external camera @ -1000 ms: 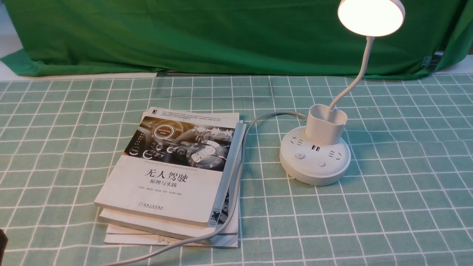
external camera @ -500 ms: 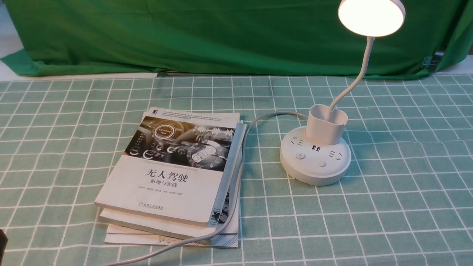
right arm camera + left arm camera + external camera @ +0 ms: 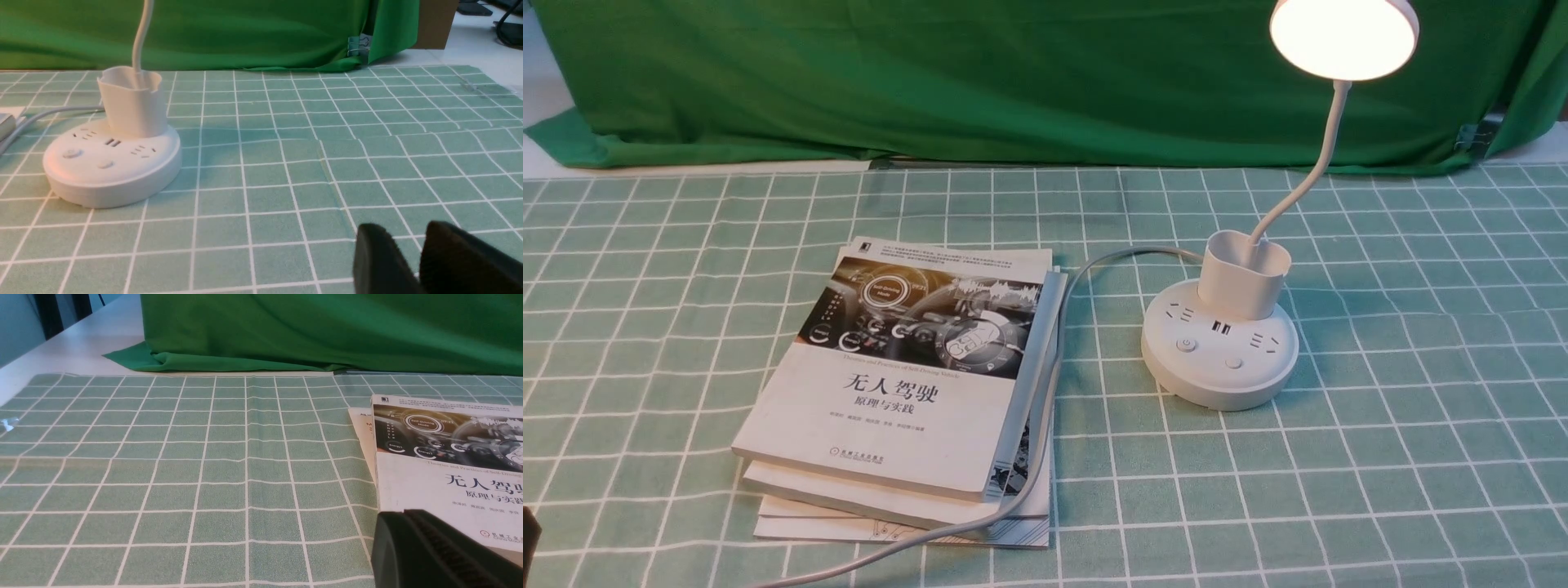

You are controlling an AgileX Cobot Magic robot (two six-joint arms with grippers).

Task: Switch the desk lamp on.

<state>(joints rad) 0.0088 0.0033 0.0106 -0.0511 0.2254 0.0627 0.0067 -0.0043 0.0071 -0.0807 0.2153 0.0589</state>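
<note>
Your desk lamp (image 3: 1241,269) is lit: the round disc head (image 3: 1343,37) glows bright at the top right of the front view, above the thin gooseneck that curves down into the cup-shaped holder (image 3: 1243,273). That holder sits on the round white base (image 3: 1219,351), which rests on the green checked cloth over the table (image 3: 1380,457), right of centre. You can see the two buttons (image 3: 1186,345) on the near face of the base, with sockets around them. The grey cord (image 3: 1045,408) leaves the base toward the left, then runs down along the right edge of the stack of books (image 3: 907,392) to the near edge.

Your right claw (image 3: 412,261) shows in its wrist view as two dark fingers with only a narrow gap between them, empty, low over the cloth and well apart from the base. Your left claw (image 3: 433,551) is only a dark edge in its own wrist view, near the top book's corner; it is closed.
</note>
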